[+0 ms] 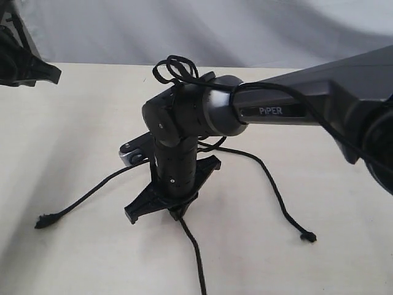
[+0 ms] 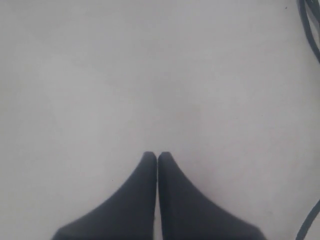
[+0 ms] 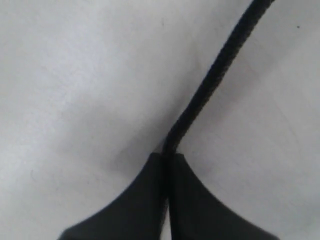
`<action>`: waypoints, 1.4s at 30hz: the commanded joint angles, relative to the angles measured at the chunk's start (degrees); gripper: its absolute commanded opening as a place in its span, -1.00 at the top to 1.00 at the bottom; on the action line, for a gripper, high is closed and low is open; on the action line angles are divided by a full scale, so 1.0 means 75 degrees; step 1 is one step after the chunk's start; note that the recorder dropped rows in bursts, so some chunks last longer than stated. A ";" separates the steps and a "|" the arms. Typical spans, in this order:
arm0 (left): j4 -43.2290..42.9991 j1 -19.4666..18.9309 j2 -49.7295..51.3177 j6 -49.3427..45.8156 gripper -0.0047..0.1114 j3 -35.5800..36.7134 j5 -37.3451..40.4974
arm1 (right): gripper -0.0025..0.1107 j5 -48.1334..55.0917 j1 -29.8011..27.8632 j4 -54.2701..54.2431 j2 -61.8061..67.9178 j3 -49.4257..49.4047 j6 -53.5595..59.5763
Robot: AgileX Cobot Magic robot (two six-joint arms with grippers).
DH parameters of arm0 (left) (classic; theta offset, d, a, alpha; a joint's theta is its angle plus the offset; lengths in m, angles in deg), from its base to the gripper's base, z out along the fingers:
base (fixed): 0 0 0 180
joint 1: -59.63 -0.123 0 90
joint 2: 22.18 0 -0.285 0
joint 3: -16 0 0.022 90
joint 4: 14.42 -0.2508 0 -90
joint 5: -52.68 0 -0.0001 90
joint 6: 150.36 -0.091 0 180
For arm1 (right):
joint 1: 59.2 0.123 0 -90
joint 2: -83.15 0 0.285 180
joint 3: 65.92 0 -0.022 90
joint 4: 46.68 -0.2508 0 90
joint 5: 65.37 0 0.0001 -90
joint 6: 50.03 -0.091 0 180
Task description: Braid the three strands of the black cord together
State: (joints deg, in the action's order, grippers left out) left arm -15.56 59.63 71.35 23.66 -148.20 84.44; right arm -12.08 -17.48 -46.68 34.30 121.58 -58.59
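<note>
Three strands (image 1: 196, 247) lie spread out; right gripper (image 3: 167, 157) pinches one.

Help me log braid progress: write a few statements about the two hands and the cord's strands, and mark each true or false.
1. The right hand is closed on a black strand. True.
2. The left hand holds a strand. False: it is closed on nothing.
3. The three strands are braided together. False: they fan out apart over the table, with the left strand, middle strand and right strand each running its own way.
4. The left strand's knotted end lies free on the table, clear of both hands. True.
</note>
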 commanded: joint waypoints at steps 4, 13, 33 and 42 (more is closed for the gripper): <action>0.0037 -0.0011 -0.0062 0.0058 0.89 0.0050 -0.0026 | 0.96 0.1008 -0.0103 0.1988 -0.0883 0.0905 0.0171; 0.0037 -0.0011 -0.0049 0.0058 0.89 0.0134 -0.0201 | 0.96 0.1021 -0.1222 0.3893 -0.0636 0.0958 -0.0400; 0.0037 -0.0011 -0.0049 0.0058 0.89 0.0134 -0.0201 | 0.96 0.0929 -0.2104 0.4660 0.0938 0.0958 0.1463; 0.0037 -0.0011 -0.0049 0.0058 0.89 0.0134 -0.0201 | 0.96 0.1498 -0.2069 0.3634 0.1180 0.0958 0.1956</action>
State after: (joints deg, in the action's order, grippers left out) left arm -15.46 59.63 71.31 23.80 -147.54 83.44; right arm -3.86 -32.84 -13.39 42.37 129.07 -46.81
